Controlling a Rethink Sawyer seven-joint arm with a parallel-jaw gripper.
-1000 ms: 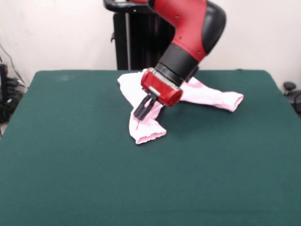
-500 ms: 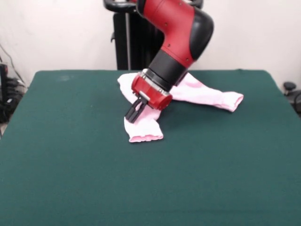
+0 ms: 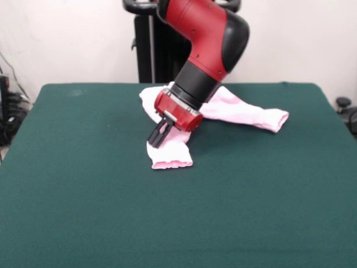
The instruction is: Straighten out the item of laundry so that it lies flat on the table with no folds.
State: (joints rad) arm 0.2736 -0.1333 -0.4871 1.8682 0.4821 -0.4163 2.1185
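The item of laundry, pale pink baby trousers, lies at the far middle of the green table. One leg stretches right to a cuff near the right side. The other leg runs toward the camera and ends in a cuff. The waist is at the far side, partly hidden behind the arm. My gripper points down and to the left onto the near leg, just above its cuff. Its dark fingers stand close together on the cloth and appear shut on it.
The robot's black pedestal stands behind the table's far edge. Cables and dark gear sit off the left edge, and a dark object sits off the right edge. The table's side and near edges are far from the garment.
The gripper has moved left and slightly down, and the near leg's cuff has shifted left with it. The right leg has not moved.
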